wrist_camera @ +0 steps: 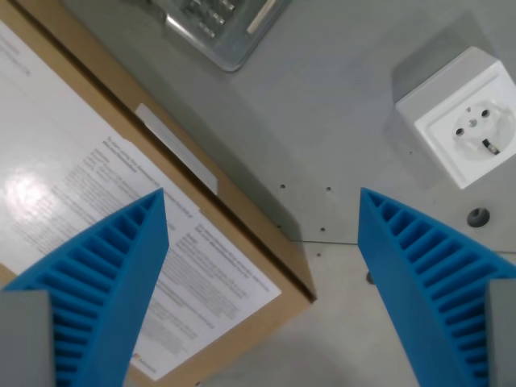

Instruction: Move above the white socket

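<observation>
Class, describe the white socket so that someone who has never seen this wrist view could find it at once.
Start at the cardboard box with the printed sheet on the wrist view's left, then cross the grey table to the upper right. There sits the white socket, a square block with a round recessed face, the only white cube-like thing here.

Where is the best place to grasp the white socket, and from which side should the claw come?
Probably from above, closing on two opposite flat side walls of the white socket. It is a square block resting flat on the table. The open claw looks wide enough.
</observation>
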Robot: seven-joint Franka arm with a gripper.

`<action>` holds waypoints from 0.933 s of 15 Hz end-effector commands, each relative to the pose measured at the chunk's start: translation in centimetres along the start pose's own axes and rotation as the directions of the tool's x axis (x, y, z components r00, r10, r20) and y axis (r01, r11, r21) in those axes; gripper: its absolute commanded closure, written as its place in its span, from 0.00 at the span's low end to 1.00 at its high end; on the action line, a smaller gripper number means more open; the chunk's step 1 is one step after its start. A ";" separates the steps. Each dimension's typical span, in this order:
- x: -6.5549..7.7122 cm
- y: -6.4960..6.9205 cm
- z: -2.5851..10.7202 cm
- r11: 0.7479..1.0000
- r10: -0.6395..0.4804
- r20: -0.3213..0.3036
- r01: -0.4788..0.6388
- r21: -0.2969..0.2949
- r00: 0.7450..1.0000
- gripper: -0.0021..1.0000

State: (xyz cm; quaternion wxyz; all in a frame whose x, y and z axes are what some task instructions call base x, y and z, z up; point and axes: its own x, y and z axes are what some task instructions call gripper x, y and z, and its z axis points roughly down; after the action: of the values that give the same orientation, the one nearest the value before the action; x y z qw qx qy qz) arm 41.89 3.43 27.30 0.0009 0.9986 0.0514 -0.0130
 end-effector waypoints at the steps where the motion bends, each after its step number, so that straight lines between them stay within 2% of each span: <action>1: -0.3 1.0 0.8 0.989 -0.149 -0.086 0.149 -0.005 0.985 0.00; 8: -0.6 3.3 2.5 0.962 -0.273 -0.117 0.273 -0.018 0.955 0.00; 14: -0.6 5.4 4.0 0.919 -0.393 -0.113 0.393 -0.024 0.912 0.00</action>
State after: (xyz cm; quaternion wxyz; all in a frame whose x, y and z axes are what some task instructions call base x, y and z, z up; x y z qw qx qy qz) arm 42.01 -1.50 23.80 -0.0003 0.9874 0.1583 -0.0070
